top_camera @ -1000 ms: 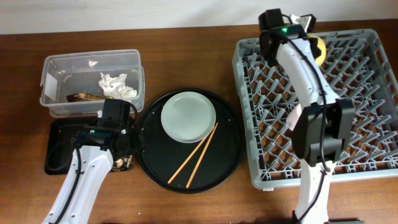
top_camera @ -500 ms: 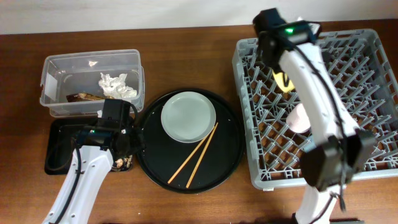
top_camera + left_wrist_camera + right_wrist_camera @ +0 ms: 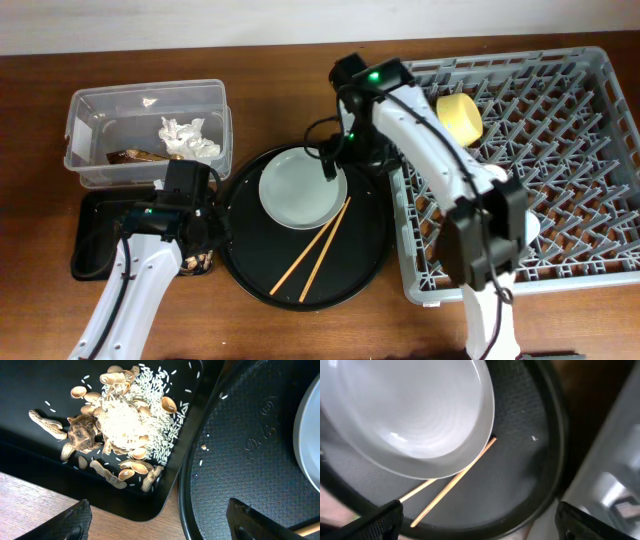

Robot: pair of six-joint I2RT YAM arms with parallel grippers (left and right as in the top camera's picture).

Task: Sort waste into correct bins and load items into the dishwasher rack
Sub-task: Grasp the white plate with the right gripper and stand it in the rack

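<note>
Plate: pale grey-green, sitting in the round black tray, chopsticks tipped against its lower-right rim — not racked yet.
Right gripper: hovering at the plate's upper-right edge, jaws spread wide, holding nothing.
Left gripper: over the shallow black tray's corner, by the food scraps — jaws apart, empty.
Best move: pinch the rim away from the chopsticks, lift cleanly, stand it between the dishwasher rack's pegs.
</note>
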